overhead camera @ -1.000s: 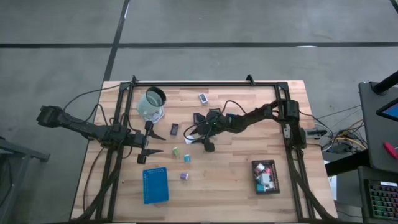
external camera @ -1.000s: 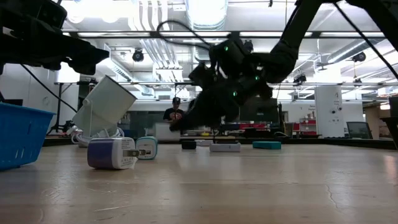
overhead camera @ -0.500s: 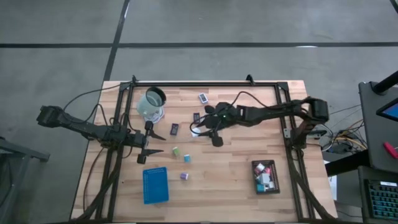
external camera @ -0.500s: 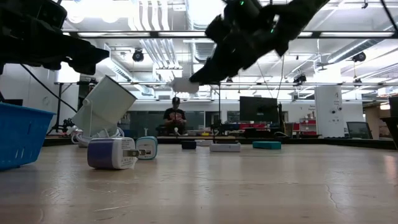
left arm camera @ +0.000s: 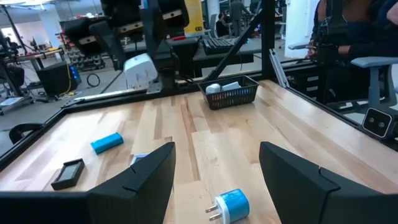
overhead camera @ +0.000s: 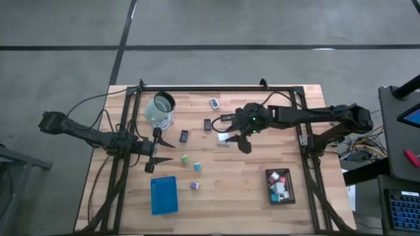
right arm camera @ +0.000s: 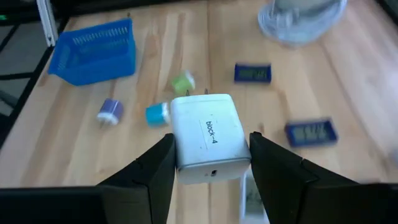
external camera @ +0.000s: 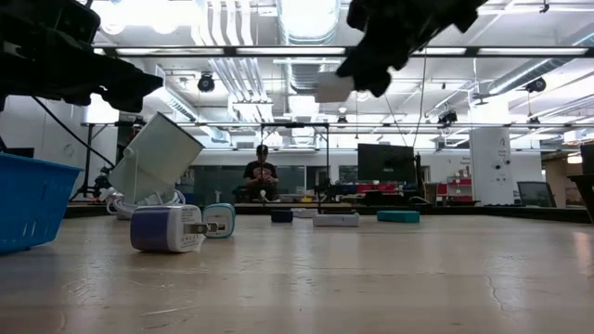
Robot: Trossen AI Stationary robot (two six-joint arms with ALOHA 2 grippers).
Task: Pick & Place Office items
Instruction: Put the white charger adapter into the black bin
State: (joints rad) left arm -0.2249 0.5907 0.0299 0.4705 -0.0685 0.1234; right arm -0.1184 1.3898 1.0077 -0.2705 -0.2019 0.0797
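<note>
Currently my right hand (right arm camera: 208,163) is clamped on a white charger block (right arm camera: 208,138), carried clear above the bench (overhead camera: 249,177) mid-table, presumably bound for the black tray (overhead camera: 281,185) where other items already lie. Fingers grip its two side faces, leaving the top face exposed; the label reads "block-4". My left hand (overhead camera: 164,149) waits with jaws apart, empty, near the clear cup (overhead camera: 159,110). Remaining small blocks lie scattered beside the blue tray (overhead camera: 163,195).

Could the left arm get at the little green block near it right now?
Probably yes. The left gripper has its jaws open and empty, and the green block lies on bare table just beyond it with nothing between. The right gripper is farther off, holding a white block.
</note>
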